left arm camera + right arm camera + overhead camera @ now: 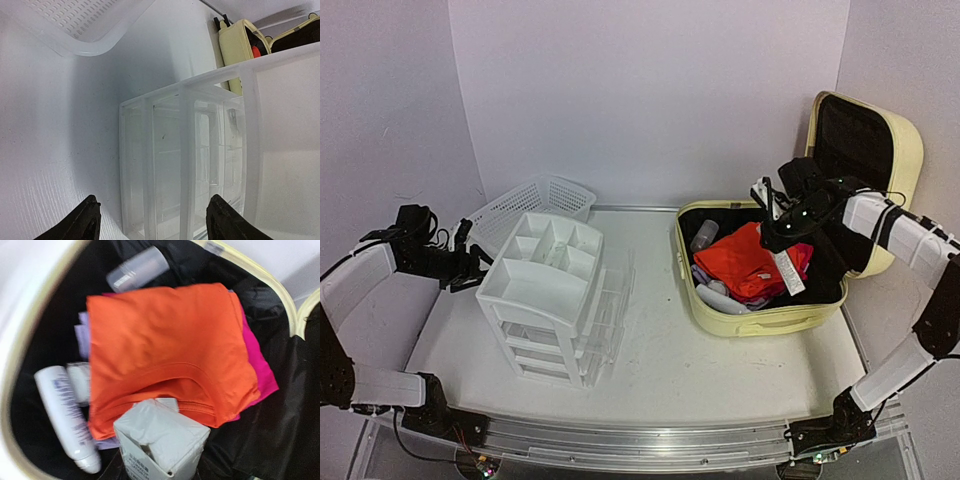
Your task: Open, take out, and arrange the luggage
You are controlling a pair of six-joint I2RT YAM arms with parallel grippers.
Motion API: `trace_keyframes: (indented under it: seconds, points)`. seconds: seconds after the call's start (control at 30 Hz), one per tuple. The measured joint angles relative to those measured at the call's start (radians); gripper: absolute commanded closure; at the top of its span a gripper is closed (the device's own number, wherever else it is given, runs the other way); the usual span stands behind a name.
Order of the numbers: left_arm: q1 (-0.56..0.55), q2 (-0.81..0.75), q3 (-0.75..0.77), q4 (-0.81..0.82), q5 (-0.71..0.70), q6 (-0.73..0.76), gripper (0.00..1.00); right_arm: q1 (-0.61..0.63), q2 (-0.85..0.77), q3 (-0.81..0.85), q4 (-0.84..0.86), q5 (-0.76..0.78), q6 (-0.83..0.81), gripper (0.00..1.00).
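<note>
The pale yellow suitcase (760, 322) sits on the right of the table (700, 385). Its lid (908, 150) stands upright near the right wall, with the black lining showing. A bare strip of table separates it from the drawer organizer (545, 300). Inside, a folded orange shirt (165, 350) lies beside a white bottle (65, 415) whose purple print is too blurred to read. The right gripper (785, 240) pinches a white box (160, 440) above the clothes; its lettering is illegible. The left gripper (154, 212) stands spread, holding nothing, beside the organizer.
</note>
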Motion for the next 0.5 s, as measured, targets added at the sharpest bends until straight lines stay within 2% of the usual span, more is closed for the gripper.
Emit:
trace_keyframes:
  seconds: [0.1, 0.2, 0.33, 0.43, 0.5]
  points:
    - [0.0, 0.0, 0.0, 0.0, -0.001, 0.0, 0.27, -0.003, -0.014, 0.055, -0.018, -0.143, 0.078, 0.71]
    - [0.0, 0.0, 0.0, 0.0, -0.001, 0.0, 0.27, 0.001, -0.024, 0.074, 0.04, -0.312, 0.229, 0.7]
    - [0.0, 0.002, 0.0, 0.0, -0.001, 0.0, 0.27, 0.045, -0.052, 0.023, 0.27, -0.484, 0.542, 0.65]
    - [0.0, 0.001, 0.0, 0.0, 0.0, 0.0, 0.27, 0.129, -0.047, 0.0, 0.436, -0.512, 0.747, 0.56]
    - [0.0, 0.001, 0.0, 0.0, 0.0, 0.0, 0.27, 0.215, -0.027, 0.006, 0.532, -0.505, 0.863, 0.54]
